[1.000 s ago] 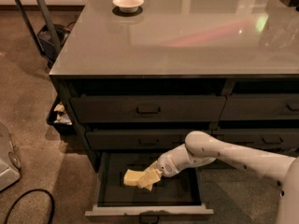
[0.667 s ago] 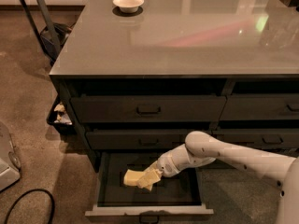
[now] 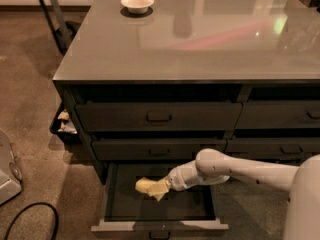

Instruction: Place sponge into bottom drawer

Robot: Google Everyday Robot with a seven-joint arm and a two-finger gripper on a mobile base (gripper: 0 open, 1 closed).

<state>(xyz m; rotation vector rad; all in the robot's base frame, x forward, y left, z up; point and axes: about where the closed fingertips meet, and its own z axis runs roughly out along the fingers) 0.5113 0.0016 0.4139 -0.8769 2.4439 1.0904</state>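
The bottom drawer (image 3: 159, 227) of the wide stack is pulled open, its dark inside showing. The pale yellow sponge (image 3: 143, 185) sits low inside the drawer, near its middle. My gripper (image 3: 163, 188) reaches down into the drawer from the right and is right against the sponge's right side. The gripper's cream-yellow end and the sponge run together, so I cannot tell whether the sponge is held or lies on the drawer floor. The white arm (image 3: 235, 169) crosses above the drawer's right half.
A white bowl (image 3: 137, 3) stands at the back left of the grey countertop (image 3: 200, 49). The two drawers above (image 3: 159, 116) are closed. A bin with scraps (image 3: 64, 124) stands left of the cabinet. A black cable (image 3: 30, 219) lies on the carpet at lower left.
Almost nothing. The gripper and the sponge have moved a little lower inside the open drawer.
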